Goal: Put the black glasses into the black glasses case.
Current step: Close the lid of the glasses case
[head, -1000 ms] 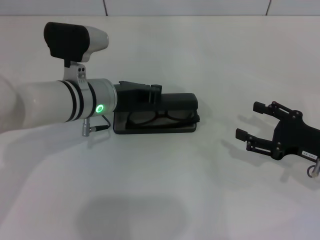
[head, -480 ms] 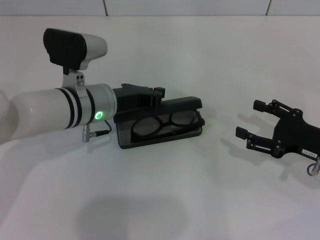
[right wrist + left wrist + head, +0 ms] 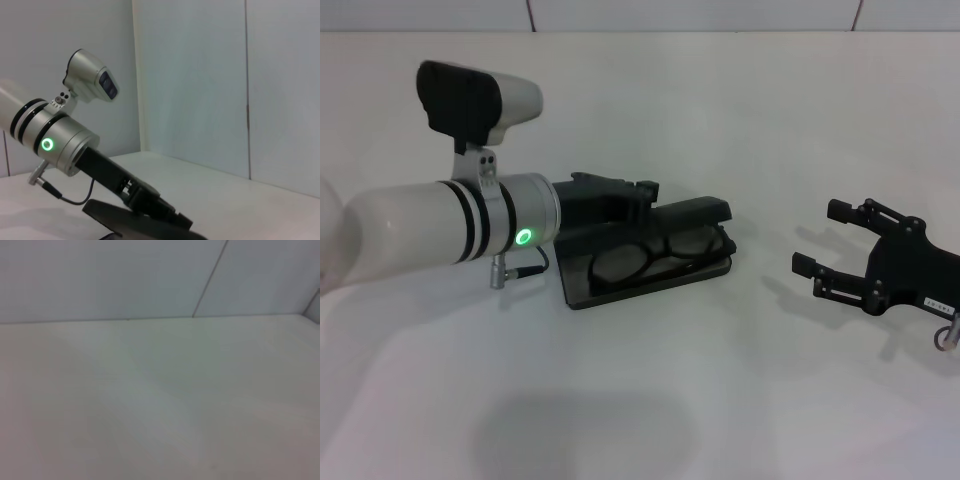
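Observation:
The black glasses case [image 3: 620,285] lies open on the white table, lid [image 3: 692,213] raised at its far side. The black glasses [image 3: 645,258] lie inside it on the lining. My left gripper [image 3: 638,195] reaches in from the left, over the case's back edge and against the lid. The right wrist view shows this gripper [image 3: 150,200] low over the case [image 3: 102,210]. My right gripper [image 3: 816,238] hangs open and empty above the table, well right of the case. The left wrist view shows only table and wall.
The white table [image 3: 640,400] stretches around the case, with a tiled wall [image 3: 700,12] along its far edge. My left arm's white forearm [image 3: 410,230] lies across the left side of the table.
The case has slid right and towards me and turned, its right end now farther away. My left gripper moved right with it. The right gripper has not moved.

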Robot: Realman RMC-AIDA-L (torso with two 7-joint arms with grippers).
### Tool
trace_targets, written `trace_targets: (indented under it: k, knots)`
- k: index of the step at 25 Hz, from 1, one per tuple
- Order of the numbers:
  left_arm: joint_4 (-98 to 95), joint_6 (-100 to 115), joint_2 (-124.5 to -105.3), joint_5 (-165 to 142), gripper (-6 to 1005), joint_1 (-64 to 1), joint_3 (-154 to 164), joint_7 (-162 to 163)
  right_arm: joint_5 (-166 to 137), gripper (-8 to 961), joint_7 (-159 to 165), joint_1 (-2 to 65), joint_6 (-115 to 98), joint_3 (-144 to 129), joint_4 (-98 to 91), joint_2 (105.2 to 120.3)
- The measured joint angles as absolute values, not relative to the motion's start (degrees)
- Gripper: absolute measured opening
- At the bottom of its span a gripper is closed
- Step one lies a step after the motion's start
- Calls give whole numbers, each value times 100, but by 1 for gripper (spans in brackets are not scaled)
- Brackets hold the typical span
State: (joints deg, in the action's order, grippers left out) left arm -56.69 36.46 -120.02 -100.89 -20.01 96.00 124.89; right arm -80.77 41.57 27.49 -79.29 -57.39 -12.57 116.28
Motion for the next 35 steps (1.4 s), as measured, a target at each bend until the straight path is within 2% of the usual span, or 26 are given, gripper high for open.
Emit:
trace_targets:
  k: [22,35]
  knots:
    - [-5622,3661,-12015,-9355,35,-1734,9889,11391,-8006,833,4157,2743,-7892,-5730,-1266,11619]
    - [-5217,4131,-12000,-8005,36,-1643,9871,9604,-8006,832,4157,2730,-7892,-5730,-1266,11610]
